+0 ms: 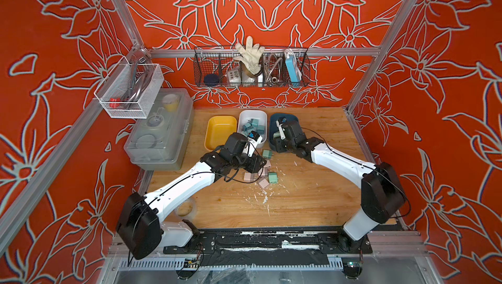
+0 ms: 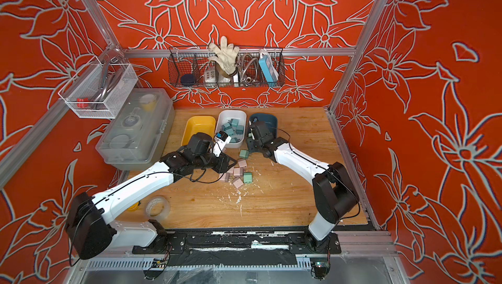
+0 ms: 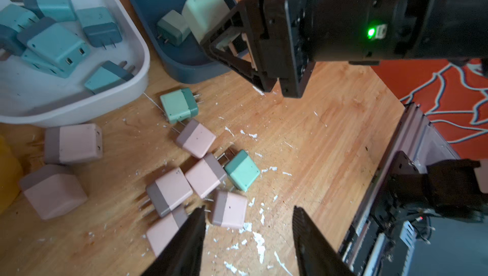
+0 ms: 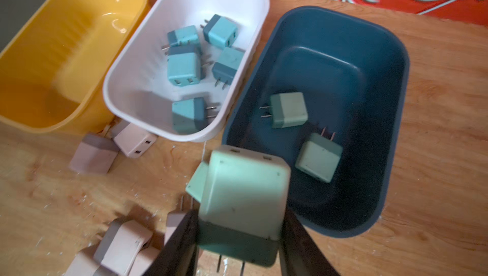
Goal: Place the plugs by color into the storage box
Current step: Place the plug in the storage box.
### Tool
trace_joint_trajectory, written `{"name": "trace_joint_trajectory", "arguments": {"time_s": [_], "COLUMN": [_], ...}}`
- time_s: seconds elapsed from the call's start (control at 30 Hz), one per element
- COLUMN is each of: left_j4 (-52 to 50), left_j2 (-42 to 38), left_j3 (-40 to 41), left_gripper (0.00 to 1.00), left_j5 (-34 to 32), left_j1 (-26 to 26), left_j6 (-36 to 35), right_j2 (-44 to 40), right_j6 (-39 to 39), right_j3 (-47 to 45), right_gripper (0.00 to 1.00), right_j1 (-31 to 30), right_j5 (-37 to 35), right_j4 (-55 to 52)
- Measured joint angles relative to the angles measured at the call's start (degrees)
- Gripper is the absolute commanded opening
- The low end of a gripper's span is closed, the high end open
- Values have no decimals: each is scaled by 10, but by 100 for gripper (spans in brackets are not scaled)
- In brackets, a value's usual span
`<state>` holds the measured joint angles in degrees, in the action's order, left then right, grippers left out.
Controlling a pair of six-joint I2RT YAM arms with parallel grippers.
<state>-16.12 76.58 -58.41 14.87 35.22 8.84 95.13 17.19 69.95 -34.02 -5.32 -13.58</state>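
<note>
The right end effector is squeezing a mint green plug between its two fingers. The plug hangs above the near rim of the dark blue box, and part of it is over the worktop. Two green plugs lie inside that box.

The white box holds the blue plugs. The yellow box looks empty.

To do this step well, the right arm should probably go a bit farther, until the whole plug is over the middle of the dark blue box. Then it can go down low and let go. If it lets go too soon, the plug could hit the rim and bounce out.

The left end effector is open and holds nothing. It hangs over a bunch of pink plugs on the worktop, just beside the white box. Two loose green plugs sit among them. The pink ones likely go in the yellow box. They lie close together, so it would be smart to pick one at the edge and pinch its flat sides, not its metal prongs.
</note>
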Motion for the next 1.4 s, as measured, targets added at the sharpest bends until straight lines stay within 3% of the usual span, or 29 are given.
{"name": "trace_joint_trajectory", "arguments": {"time_s": [0.33, 0.67, 1.4], "left_j4": [101, 154, 166], "left_j2": [35, 101, 151], "left_j3": [23, 40, 45], "left_gripper": [54, 54, 54], "left_j5": [-75, -58, -10], "left_j1": [-1, -38, -67], "left_j6": [-67, -84, -35], "right_j2": [114, 218, 234], "right_j6": [-21, -61, -80], "right_j3": [108, 222, 224], "right_gripper": [39, 41, 51], "right_j1": [68, 76, 104], "right_j5": [13, 16, 2], "right_j4": [-59, -117, -119]}}
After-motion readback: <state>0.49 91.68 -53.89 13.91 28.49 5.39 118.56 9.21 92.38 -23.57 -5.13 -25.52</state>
